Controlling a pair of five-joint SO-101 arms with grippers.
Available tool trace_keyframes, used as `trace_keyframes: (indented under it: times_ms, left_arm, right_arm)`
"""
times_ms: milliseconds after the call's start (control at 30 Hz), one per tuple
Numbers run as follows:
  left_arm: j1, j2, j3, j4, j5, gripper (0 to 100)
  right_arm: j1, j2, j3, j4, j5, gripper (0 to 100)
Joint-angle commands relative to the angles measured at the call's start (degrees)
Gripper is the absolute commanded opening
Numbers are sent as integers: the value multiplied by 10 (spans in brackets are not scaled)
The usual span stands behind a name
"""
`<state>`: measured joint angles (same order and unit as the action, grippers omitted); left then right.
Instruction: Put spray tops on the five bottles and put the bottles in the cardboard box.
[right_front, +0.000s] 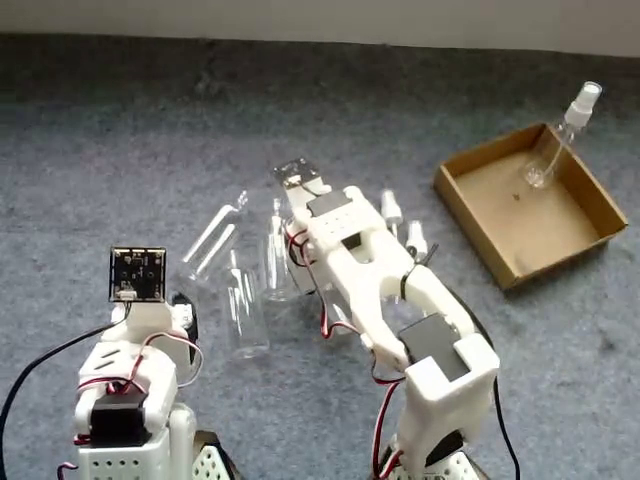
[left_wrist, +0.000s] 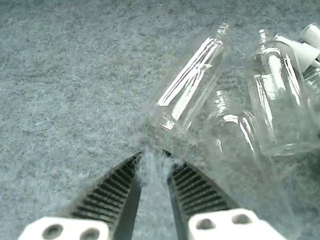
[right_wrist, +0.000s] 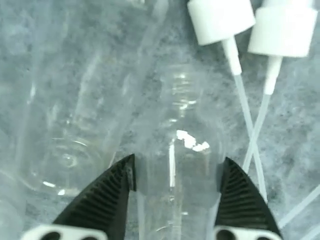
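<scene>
Several clear capless bottles lie on the grey carpet: one (right_front: 213, 238) to the left, one (right_front: 245, 312) nearer the arms and one (right_front: 280, 262) under the right arm (right_front: 340, 235). My right gripper (right_wrist: 177, 172) is closing on this last bottle (right_wrist: 180, 150), a finger at each side of its body. Two white spray tops (right_wrist: 222, 17) with thin tubes lie just beyond it, also seen beside the arm (right_front: 392, 208). My left gripper (left_wrist: 154, 167) is shut and holds nothing, its tips just short of the base of a lying bottle (left_wrist: 192, 82). One bottle with a spray top (right_front: 560, 135) leans in the cardboard box (right_front: 470, 205).
Two more clear bottles (left_wrist: 235, 135) (left_wrist: 277, 100) lie close beside the left gripper's bottle. The box sits at the right rear. Bare carpet stretches along the far side and at the left.
</scene>
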<state>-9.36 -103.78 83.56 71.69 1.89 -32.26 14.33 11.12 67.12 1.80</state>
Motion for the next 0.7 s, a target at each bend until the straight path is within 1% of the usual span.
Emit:
trace_keyframes:
  times_ms: [0,200,500,567,667]
  left_arm:
    - [-7,-1,0,-18,-3,6]
    - [-5,-1,8,-19,-3,6]
    - [-3,-1,8,-19,-3,6]
    - [-3,-1,8,-19,-3,6]
    - [-3,-1,8,-19,-3,6]
  right_arm:
    - [14,-41,-34,-7,32,78]
    - [30,-138,-34,51,42,77]
    - [109,-352,-33,138,44,77]
    - [126,-392,-31,156,74,77]
    - [143,-445,-30,176,150,77]
